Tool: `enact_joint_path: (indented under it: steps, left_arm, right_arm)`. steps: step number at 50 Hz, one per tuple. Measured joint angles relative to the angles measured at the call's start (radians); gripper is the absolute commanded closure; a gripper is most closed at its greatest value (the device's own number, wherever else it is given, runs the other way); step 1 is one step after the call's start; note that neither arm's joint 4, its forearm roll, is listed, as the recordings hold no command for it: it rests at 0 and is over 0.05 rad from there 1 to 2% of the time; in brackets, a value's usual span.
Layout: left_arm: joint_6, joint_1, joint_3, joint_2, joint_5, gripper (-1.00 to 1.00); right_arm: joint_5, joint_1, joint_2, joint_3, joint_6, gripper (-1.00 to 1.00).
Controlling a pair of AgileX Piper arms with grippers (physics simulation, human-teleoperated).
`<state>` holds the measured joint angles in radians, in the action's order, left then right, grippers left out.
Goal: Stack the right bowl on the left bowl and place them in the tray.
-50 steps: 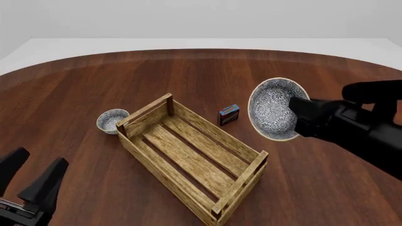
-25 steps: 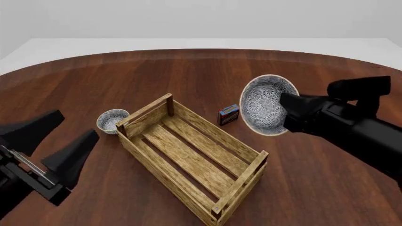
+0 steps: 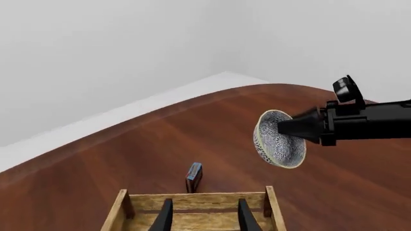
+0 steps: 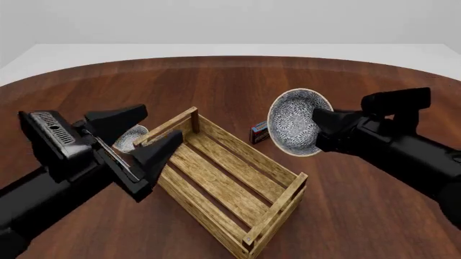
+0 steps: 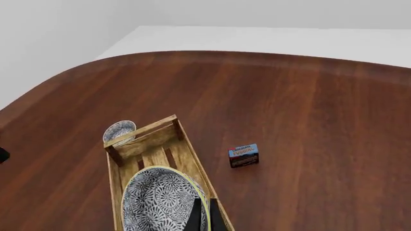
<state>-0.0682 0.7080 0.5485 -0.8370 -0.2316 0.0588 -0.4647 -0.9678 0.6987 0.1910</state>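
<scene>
My right gripper [image 4: 322, 128] is shut on the rim of the right bowl [image 4: 294, 121], a blue-patterned bowl held tilted in the air above the tray's far right side. The same bowl [image 5: 160, 202] shows in the right wrist view, over the tray [image 5: 144, 144]. The smaller left bowl [image 4: 127, 137] sits on the table by the tray's [image 4: 216, 181] far left corner, partly hidden by my left gripper [image 4: 162, 123]. That gripper hangs open and empty above it. In the left wrist view its fingers [image 3: 165, 214] frame the tray's end [image 3: 192, 198].
A small dark box [image 4: 260, 131] stands on the table between the tray and the held bowl. It also shows as the box [image 5: 244, 155] in the right wrist view. Brown wooden table [image 4: 230, 81] extends all around.
My left arm has swung up and to the right, from the near left edge to above the left bowl. The right gripper has carried its bowl leftward toward the tray.
</scene>
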Motion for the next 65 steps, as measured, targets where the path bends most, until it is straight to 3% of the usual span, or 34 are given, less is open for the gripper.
enact_joint_path:
  steps: [23,65]
  left_arm:
    - [0.048,0.075,0.117,-0.264,-0.084,-1.00]
    - [0.125,0.144,0.259,-0.520,-0.120,-1.00]
  right_arm:
    - [-0.018,-0.015,-0.026,-0.008,0.013,1.00]
    - [-0.046,-0.032,-0.078,-0.015,0.026,1.00]
